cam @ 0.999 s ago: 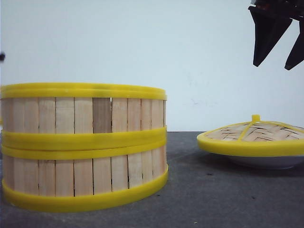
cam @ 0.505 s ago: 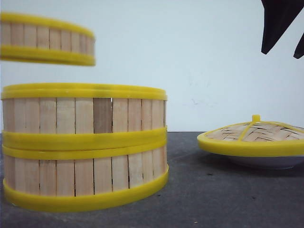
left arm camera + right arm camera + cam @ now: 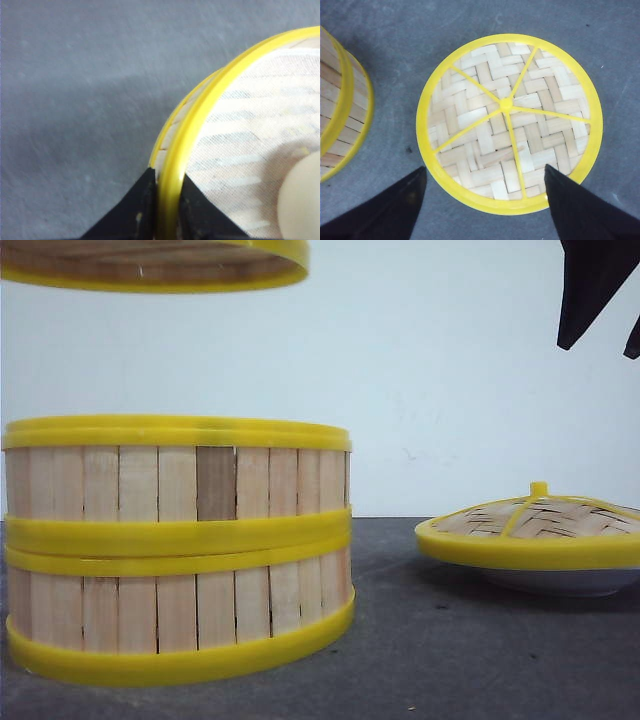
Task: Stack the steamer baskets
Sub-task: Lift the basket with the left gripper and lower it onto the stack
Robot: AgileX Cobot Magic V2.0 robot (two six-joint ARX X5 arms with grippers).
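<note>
Two steamer baskets [image 3: 180, 550] with pale slats and yellow bands stand stacked at the left on the dark table. A third steamer basket [image 3: 150, 265] hangs in the air above the stack, its upper part cut off by the frame. In the left wrist view my left gripper [image 3: 167, 174] is shut on that basket's yellow rim [image 3: 200, 125], one finger inside and one outside. A cloth liner and a pale round thing [image 3: 302, 200] lie in it. My right gripper [image 3: 597, 352] hangs open, high at the right, above the lid [image 3: 510, 120].
The domed woven lid [image 3: 535, 525] with its yellow rim and knob rests on a white plate [image 3: 560, 582] at the right. In the right wrist view the stack [image 3: 340, 110] stands a short gap from the lid. A white wall closes the back.
The held basket came in from the left, rose and moved right until it hangs above the stack. The right gripper rose and shifted slightly right.
</note>
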